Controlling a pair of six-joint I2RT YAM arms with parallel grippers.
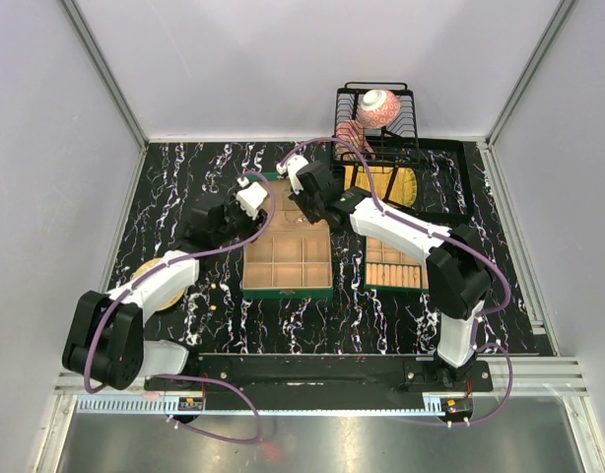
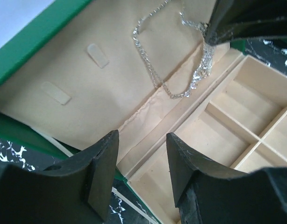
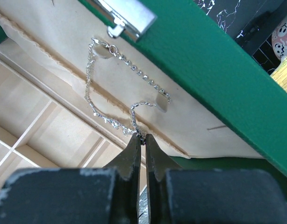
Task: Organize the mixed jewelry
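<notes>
Step in hand: stowing one chain (image 3: 111, 122) in the open green box (image 3: 218, 70). The right gripper (image 3: 140, 137) has its jaws together, clamped on a loop of the chain right at the crease where the beige lid lining (image 3: 199, 123) meets the tray. The rest of the chain hangs loose in front of the lining, clear of the two small tabs (image 3: 162, 102), with slack bunched along the crease. The left gripper (image 2: 142, 137) hovers just beside the box's edge with jaws apart and nothing between them. It points at the lining and the divided compartments (image 2: 255, 93), which look bare where visible. The other loose pieces on the desk (image 1: 184, 168) are too small to make out from above. Judgement: early to middle of the task, with one chain still held. The next move likely calls for the right jaws to keep hold while the left gripper moves in toward the chain and closes without snagging links. There is a risk of pulling on the chain if a link catches. After that comes the next piece.
</notes>
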